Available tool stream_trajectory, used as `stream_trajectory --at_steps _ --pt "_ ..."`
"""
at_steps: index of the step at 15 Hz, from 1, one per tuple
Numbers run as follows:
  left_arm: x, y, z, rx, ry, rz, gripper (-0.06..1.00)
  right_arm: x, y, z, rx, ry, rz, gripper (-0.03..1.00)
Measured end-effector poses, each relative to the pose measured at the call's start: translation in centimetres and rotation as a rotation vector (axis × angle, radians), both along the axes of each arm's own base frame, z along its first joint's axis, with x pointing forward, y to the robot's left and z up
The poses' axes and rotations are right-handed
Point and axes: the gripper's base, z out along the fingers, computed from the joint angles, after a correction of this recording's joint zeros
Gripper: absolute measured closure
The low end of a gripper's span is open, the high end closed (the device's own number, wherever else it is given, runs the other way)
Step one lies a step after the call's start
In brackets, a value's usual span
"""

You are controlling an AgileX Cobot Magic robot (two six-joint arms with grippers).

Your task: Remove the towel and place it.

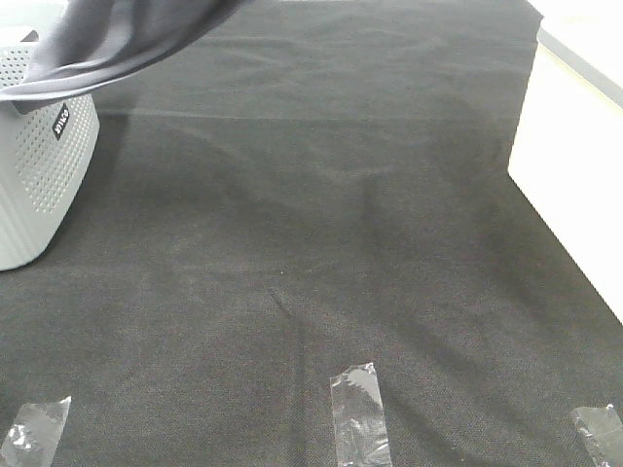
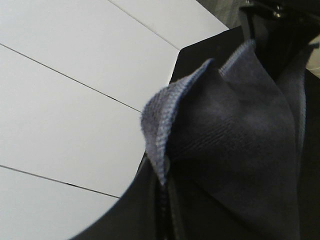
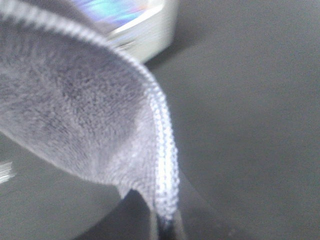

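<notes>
Aloft at the far left of the high view: large rectangular grey-lavender terry towel with stitched hem (image 1: 127, 39), sagging in dark folds across the top of the white perforated plastic basket (image 1: 39, 175) (resting on the rim or just above it, hard to call from here). Well clear of the black woven table cover (image 1: 321, 243), and running up out of the picture, so no arm on show from up there.

Over to the left wrist view: left gripper (image 2: 164, 220) pinched narrow, dark fingers closed on a gathered corner of that cloth. Stitched edge curling up and out from the pinch, deep folds fanning away above. Beyond it, white panelled surface with thin dark seams (image 2: 65, 100).

Now the right wrist view: right gripper (image 3: 165, 226) likewise squeezed tight, with the pale stitched hem funnelling straight down into the closed tips. Fuzzy pile spread wide from there, very close to the lens and blurred. Behind, a glossy pale rounded edge (image 3: 150, 30), too soft to name.

Nearest the robot on the black cover: three crinkled clear tape strips, middle one (image 1: 360, 413) flanked by one at each corner. Along the right side, a white flat-sided block (image 1: 574, 165).
</notes>
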Motion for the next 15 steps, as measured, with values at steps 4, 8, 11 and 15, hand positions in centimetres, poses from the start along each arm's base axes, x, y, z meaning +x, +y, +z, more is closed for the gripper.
stream_trajectory --at_steps 4,8,11,15 --pt "1.8 -1.5 -1.3 -0.021 -0.003 0.006 0.94 0.2 -1.0 2.3 -0.029 -0.132 -0.094 0.95" --pt "3.0 -2.4 -1.9 -0.021 -0.044 0.014 0.94 1.2 -1.7 2.4 -0.077 -0.207 -0.168 0.95" --pt "3.5 -2.6 -1.9 -0.008 -0.086 0.021 0.94 2.1 -2.6 3.2 -0.082 -0.319 -0.302 0.95" --pt "3.8 -2.4 -1.2 0.022 -0.209 0.055 0.94 2.7 -3.2 4.4 -0.075 -0.461 -0.378 0.95"
